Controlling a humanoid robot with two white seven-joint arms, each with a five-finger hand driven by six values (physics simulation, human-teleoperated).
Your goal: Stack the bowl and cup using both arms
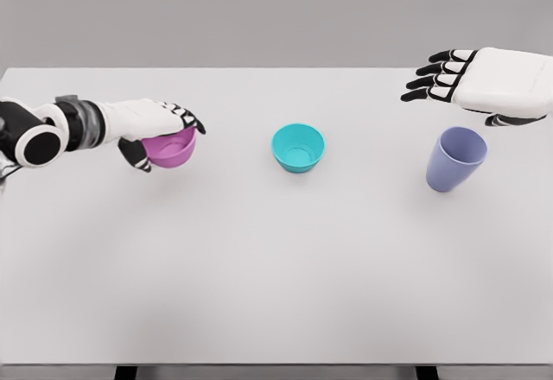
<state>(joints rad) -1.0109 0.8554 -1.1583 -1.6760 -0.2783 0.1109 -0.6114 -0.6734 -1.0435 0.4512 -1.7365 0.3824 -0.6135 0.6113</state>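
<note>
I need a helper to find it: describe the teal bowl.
On the white table, look at the middle of the row of three vessels. The teal bowl stands alone between the pink bowl and the lilac cup, untouched by either hand.

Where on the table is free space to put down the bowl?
Bare: the whole near half of the white table, and gaps flanking the teal bowl. Crowded: the left hand gripping the pink bowl; the open right hand above the lavender cup.
</note>
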